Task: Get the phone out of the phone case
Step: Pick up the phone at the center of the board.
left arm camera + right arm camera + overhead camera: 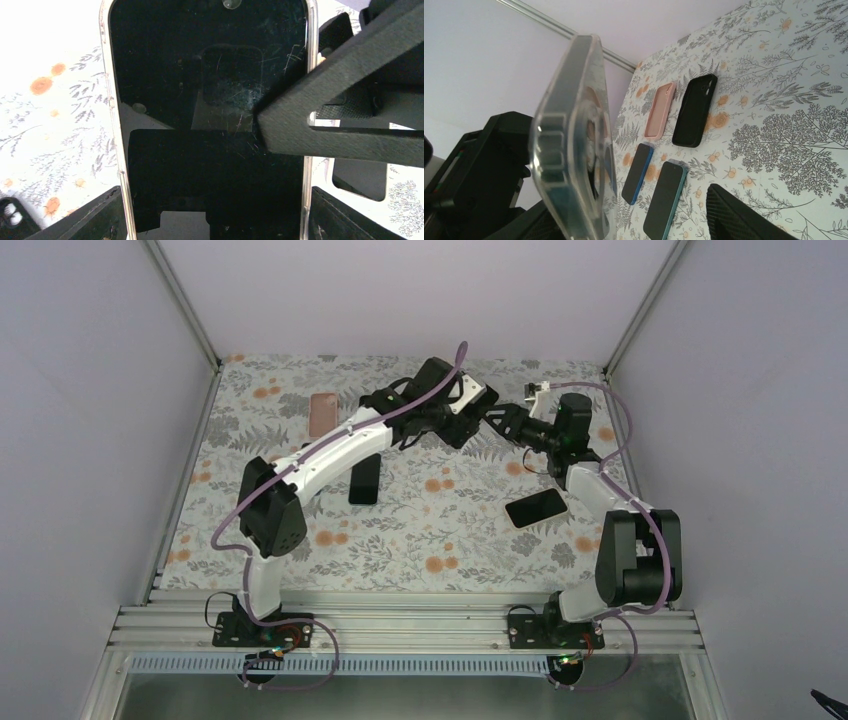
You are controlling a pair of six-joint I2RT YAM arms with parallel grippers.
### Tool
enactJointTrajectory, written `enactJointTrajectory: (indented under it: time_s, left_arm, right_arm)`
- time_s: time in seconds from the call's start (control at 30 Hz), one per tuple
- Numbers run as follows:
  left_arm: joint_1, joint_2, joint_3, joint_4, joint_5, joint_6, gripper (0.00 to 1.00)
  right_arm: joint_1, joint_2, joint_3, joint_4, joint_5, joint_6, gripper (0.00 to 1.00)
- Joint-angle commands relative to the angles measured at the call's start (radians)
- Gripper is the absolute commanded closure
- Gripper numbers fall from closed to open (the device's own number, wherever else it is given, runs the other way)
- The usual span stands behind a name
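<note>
Floral table (pixel 450 540); left end effector (pixel 217 222) grips cased phone (pixel 200 75).

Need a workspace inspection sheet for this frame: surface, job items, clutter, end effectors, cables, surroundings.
Surface: floral tablecloth, flat, no spills seen.
Job's things: cased phone, clear case still on, held off the table.
Clutter: pink case, black case, blue-edged phone and teal-edged phone lying flat; black phone by the right arm.
End effectors: left end effector shut on the cased phone's sides; right end effector open, one finger across the phone's right edge.
Cables: purple cables along both arms, no snag seen.
Surroundings: white walls, aluminium rail at the near edge.
</note>
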Motion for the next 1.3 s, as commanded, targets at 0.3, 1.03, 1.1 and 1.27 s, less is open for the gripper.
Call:
enactJointTrajectory:
  time_s: [0.3,1.03,1.1,1.27]
  left_arm:
    - [-0.027,0.020,0.068,0.034,0.029,-0.013,0.66]
    - [-0.032,-0.002,0.019,0.046,0.000,-0.005,0.66]
    - [-0.032,-0.003,0.017,0.046,-0.001,-0.006,0.66]
    - [-0.032,-0.006,0.017,0.041,-0.001,-0.006,0.57]
  right_arm:
    - [0.011,0.000,0.004,0.032,-0.005,0.045,0.60]
    - [0.014,-0.020,0.024,0.047,-0.040,0.069,0.96]
    - [0.013,-0.025,0.023,0.043,-0.039,0.064,0.96]
    - [0.011,-0.029,0.021,0.044,-0.041,0.059,0.96]
